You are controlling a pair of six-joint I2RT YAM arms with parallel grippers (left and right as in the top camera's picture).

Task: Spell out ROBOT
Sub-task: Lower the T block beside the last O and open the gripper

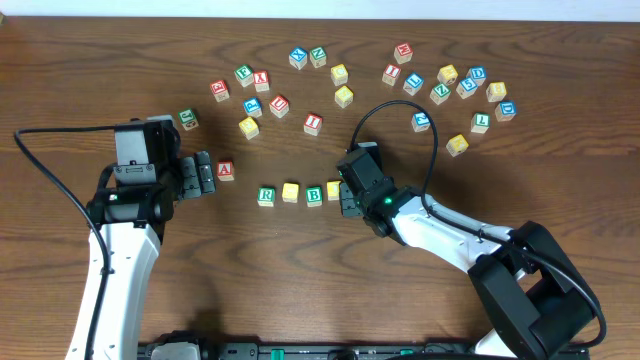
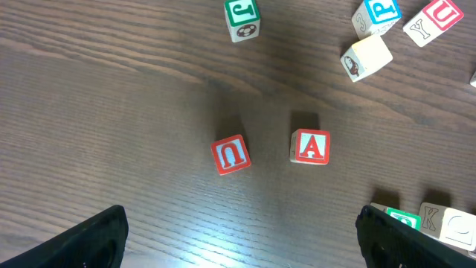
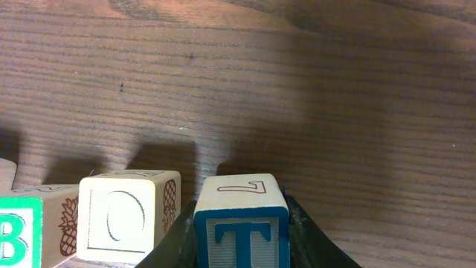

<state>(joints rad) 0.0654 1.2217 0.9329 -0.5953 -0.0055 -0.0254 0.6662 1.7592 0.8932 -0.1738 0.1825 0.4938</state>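
Observation:
A row stands on the table: green R cube (image 1: 266, 195), a yellow-faced cube (image 1: 290, 192), green B cube (image 1: 314, 194) and another yellow-faced cube (image 1: 333, 189). My right gripper (image 1: 347, 196) sits at the row's right end, shut on the blue T cube (image 3: 242, 227). In the right wrist view the T is upright between the fingers, close beside the pale O cube (image 3: 123, 216), with the B (image 3: 18, 234) further left. From overhead the T is hidden under the gripper. My left gripper (image 1: 205, 175) rests open beside a red A cube (image 1: 226, 169), holding nothing.
Many loose letter cubes lie scattered across the back of the table, from a red one (image 1: 219, 89) to a blue one (image 1: 506, 109). The left wrist view shows a red U (image 2: 231, 155), the red A (image 2: 310, 147) and a green J (image 2: 242, 18) ahead of the fingers.

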